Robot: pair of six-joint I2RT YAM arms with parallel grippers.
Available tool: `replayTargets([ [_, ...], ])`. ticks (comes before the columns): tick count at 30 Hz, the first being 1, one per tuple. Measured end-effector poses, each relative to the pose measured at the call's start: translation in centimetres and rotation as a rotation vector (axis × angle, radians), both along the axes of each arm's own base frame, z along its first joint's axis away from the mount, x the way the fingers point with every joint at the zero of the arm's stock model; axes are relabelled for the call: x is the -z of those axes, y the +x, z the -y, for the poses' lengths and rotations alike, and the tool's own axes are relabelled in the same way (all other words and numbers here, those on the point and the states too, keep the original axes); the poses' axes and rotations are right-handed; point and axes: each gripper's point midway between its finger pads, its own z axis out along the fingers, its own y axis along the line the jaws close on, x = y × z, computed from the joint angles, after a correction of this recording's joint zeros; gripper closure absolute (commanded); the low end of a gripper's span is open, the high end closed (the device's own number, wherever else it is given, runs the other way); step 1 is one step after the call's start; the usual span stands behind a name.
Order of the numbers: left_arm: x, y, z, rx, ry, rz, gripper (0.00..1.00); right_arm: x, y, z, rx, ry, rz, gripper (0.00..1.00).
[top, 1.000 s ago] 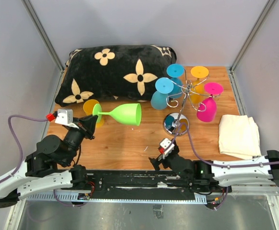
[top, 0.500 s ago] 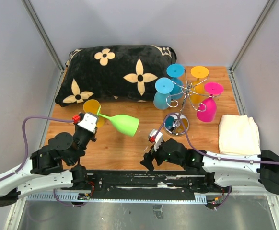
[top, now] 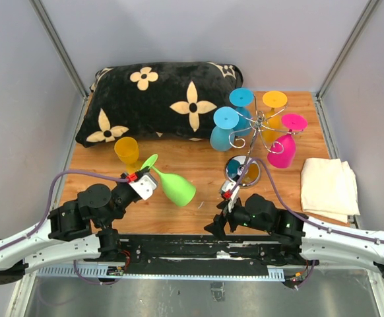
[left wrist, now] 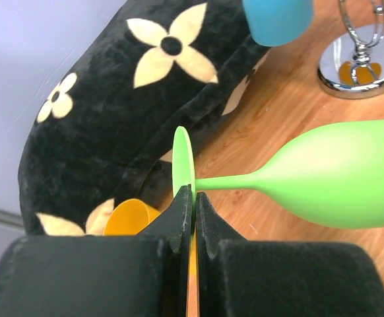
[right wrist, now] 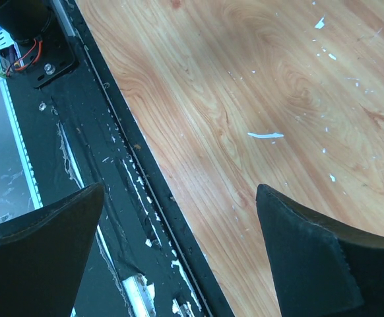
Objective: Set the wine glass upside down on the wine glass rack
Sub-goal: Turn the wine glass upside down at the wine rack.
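Pinching wine glass foot, left gripper — sideways

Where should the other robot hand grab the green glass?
Probably by the bowl, coming in from the right arm's side with its jaws across it. The green glass is held sideways, its foot pinched by the left gripper, so the stem is bare. The bowl looks narrow enough. The right gripper is open.
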Motion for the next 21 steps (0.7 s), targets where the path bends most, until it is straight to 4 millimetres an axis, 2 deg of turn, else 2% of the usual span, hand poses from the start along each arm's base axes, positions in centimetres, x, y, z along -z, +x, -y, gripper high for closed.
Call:
replayTargets([
  [7, 0.2, -0.7, 1.7, 0.127, 0.08, 0.047, 0.99, -1.2, 0.3, 1.1, 0.038, -0.004, 0.01, 0.02],
  [14, 1.8, -0.1, 3.0, 0.165, 0.212, 0.097, 1.0, -5.6, 0.9, 0.1, 0.104, 0.079, -0.041, 0.02],
  [21, 1.3, -0.5, 4.1, 0.231, 0.226, 0.133, 1.0, -6.5, 2.1, 0.0, 0.216, 0.055, -0.102, 0.01],
])
